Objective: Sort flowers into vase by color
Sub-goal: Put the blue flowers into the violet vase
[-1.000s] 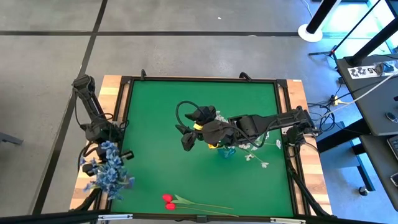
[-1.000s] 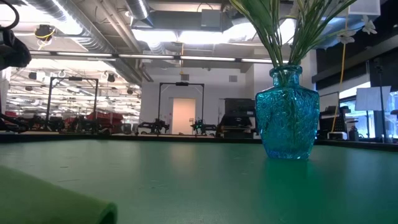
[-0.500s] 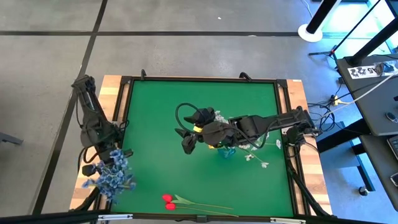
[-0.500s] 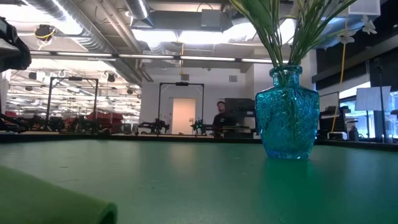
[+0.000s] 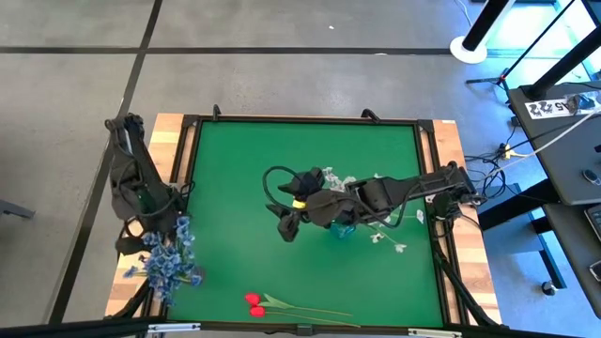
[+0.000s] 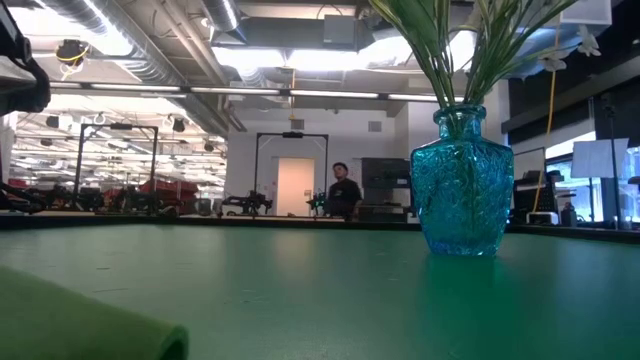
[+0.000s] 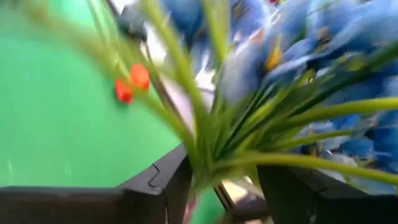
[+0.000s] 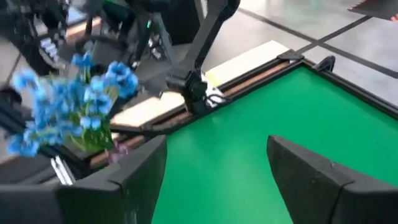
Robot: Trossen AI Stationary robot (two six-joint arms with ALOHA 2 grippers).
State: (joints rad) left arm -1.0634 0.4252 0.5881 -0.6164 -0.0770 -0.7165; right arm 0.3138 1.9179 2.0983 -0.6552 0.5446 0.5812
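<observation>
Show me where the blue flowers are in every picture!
High view: blue flowers at the table's left edge, near the front corner.
Low view: not in it.
Left wrist view: blue flowers fill the picture, close up.
Right wrist view: blue flowers far across the table.
Shared landmark: the green table mat.

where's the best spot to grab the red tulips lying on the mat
Probably the bare green stems, not the red tulips' heads. They lie flat near the mat's front edge, heads left, stems trailing right, so come straight down from above with the jaws set across the stems.
</observation>
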